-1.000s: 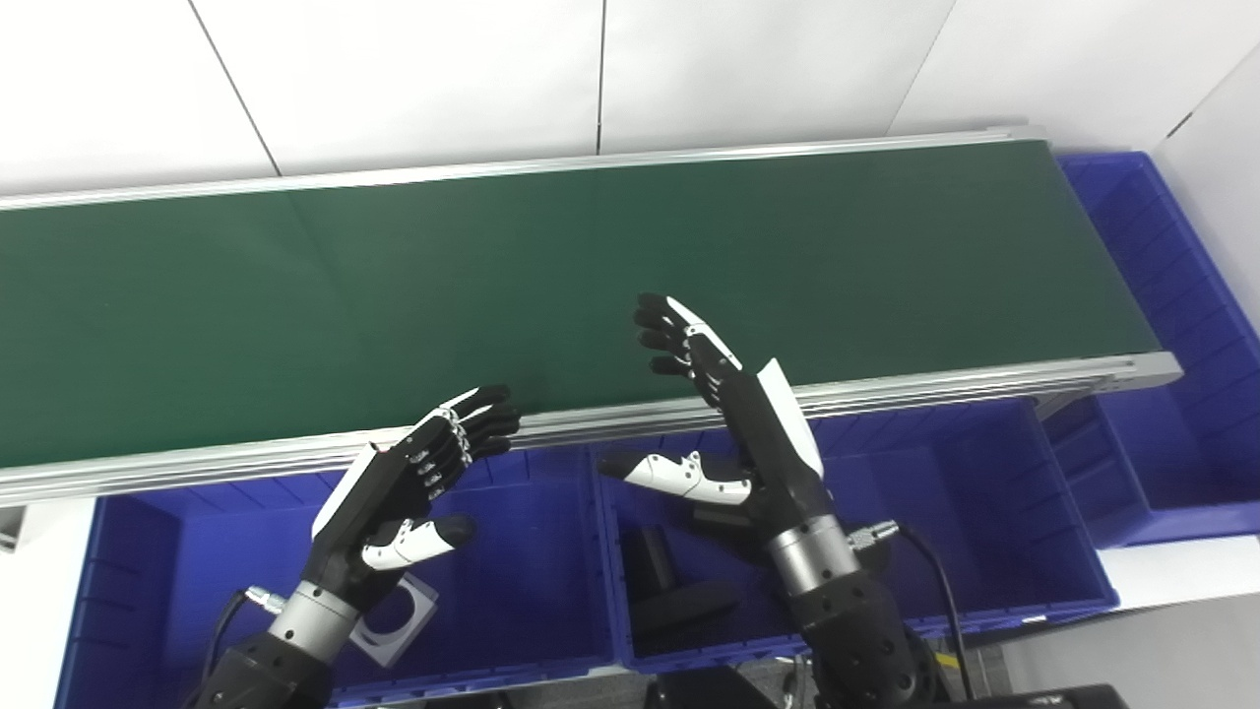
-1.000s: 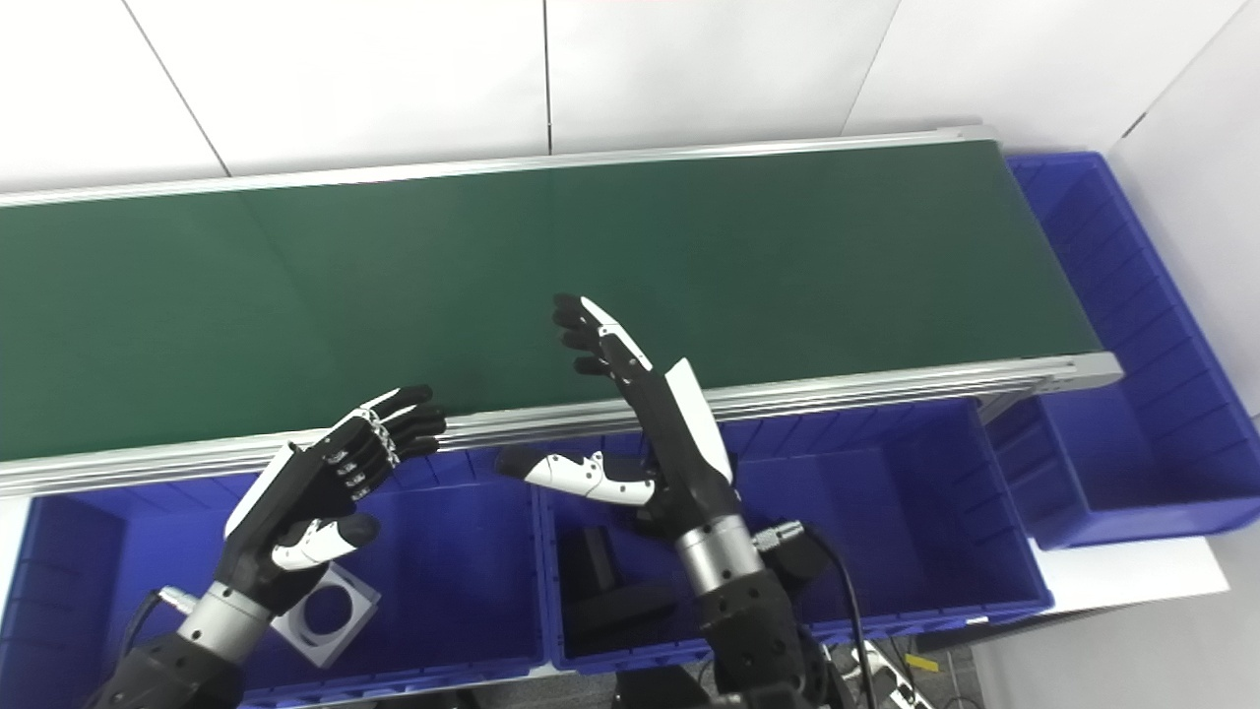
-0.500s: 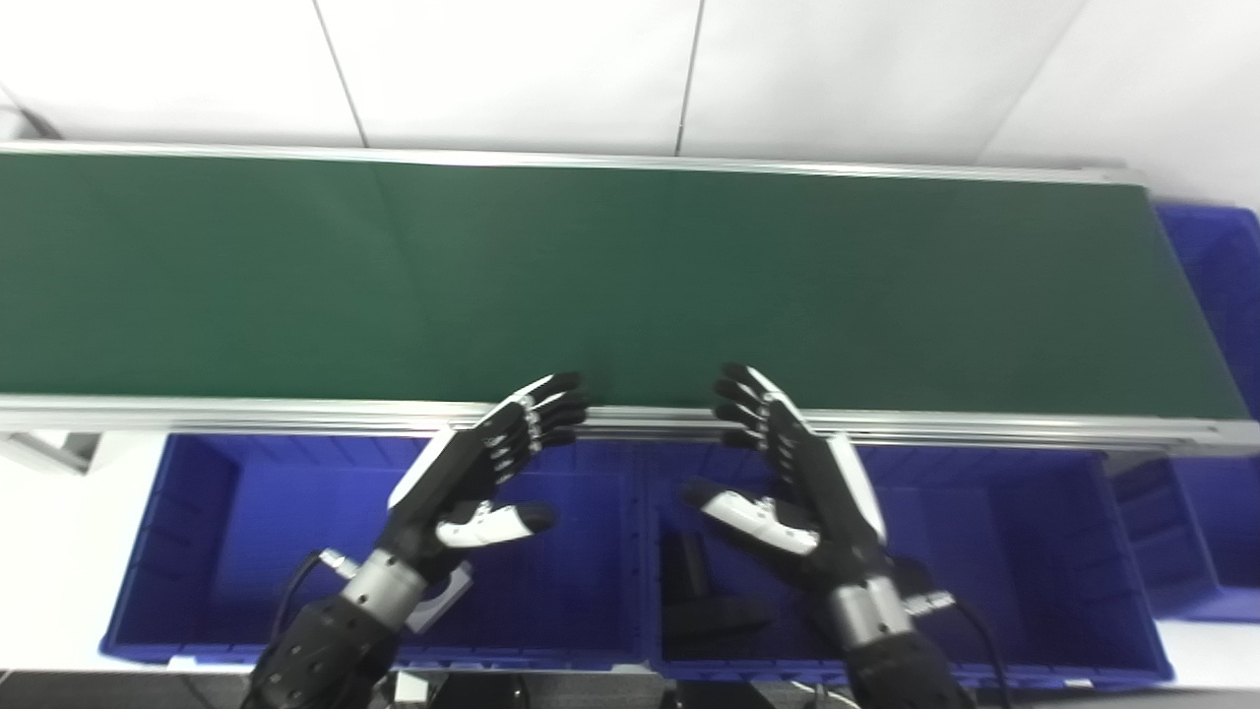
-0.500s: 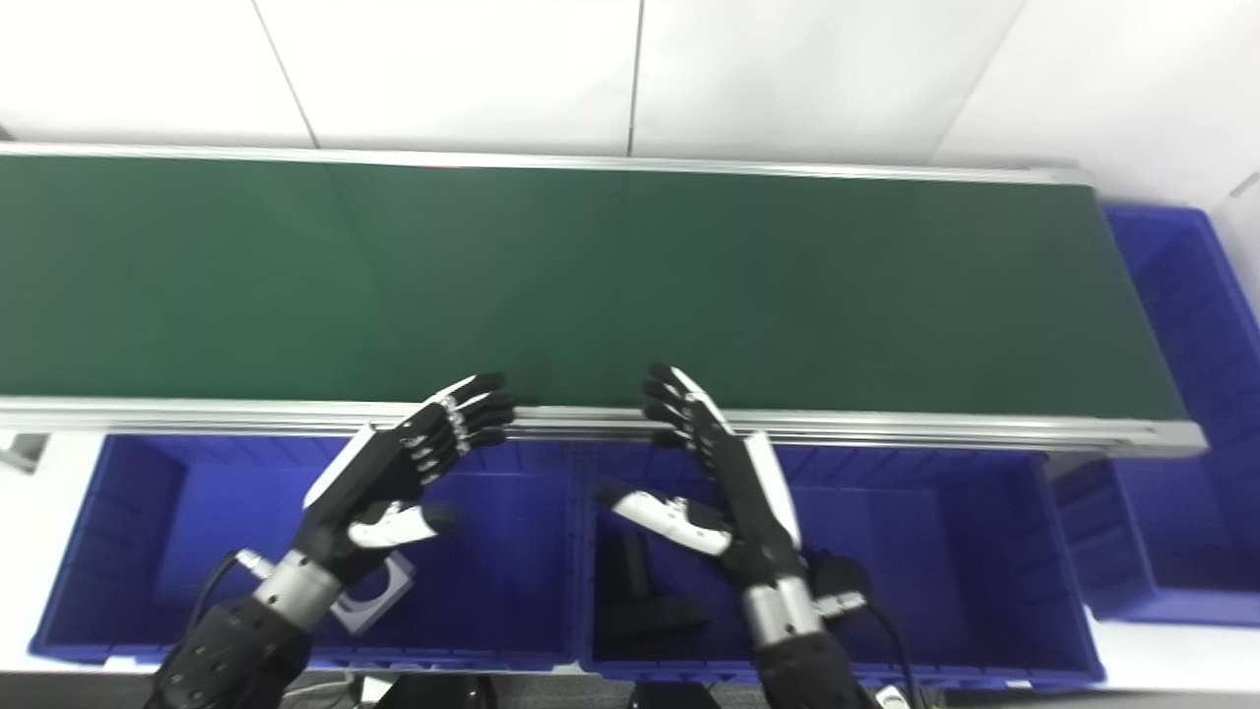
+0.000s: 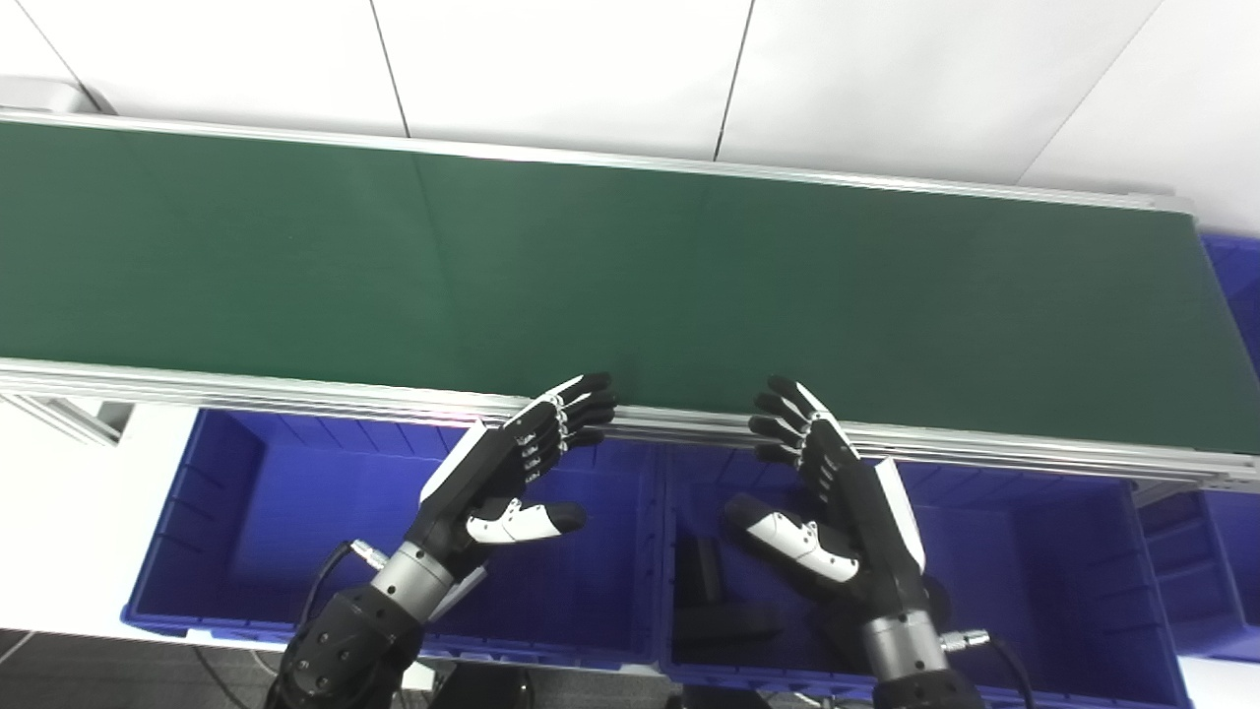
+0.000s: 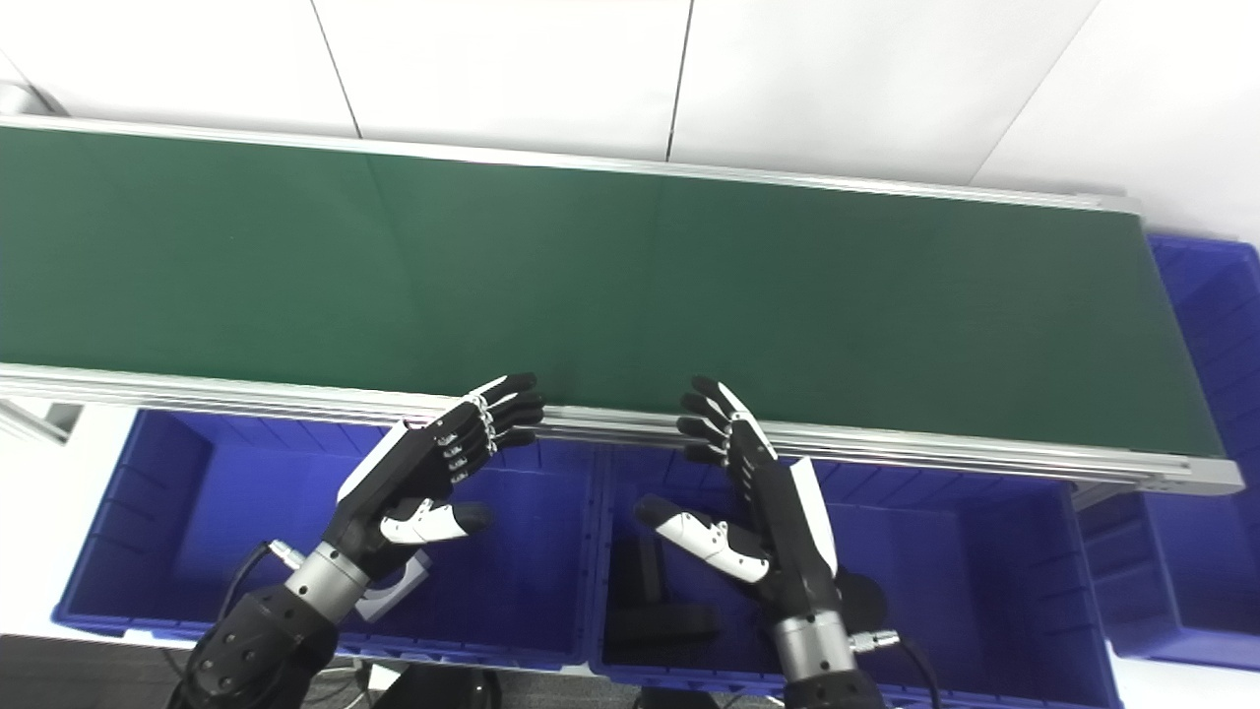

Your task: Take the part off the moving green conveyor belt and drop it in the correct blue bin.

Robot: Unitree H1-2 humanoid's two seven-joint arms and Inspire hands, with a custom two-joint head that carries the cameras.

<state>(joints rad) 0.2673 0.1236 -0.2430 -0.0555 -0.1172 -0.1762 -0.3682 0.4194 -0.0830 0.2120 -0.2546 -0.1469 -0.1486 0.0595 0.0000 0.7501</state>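
- The green belt point(image 5: 630, 266) runs lengthwise left to right across mid-frame; no part shows on it.
- Left hand point(image 5: 497, 473) and right hand point(image 5: 837, 502) hover with fingers spread, holding nothing.
- Lower left bin point(image 6: 148, 512) holds a grey square piece point(image 6: 394, 594); the middle bin point(image 6: 965, 551) holds a black part point(image 6: 655, 611).

A white panelled wall point(image 5: 551, 69) fills the top of the frame, split by thin dark seams. A white surface point(image 5: 59, 512) shows at lower left, dark floor point(image 5: 118, 675) below it.

Left hand point(image 5: 497, 473) and right hand point(image 5: 837, 497) hover, fingers spread.
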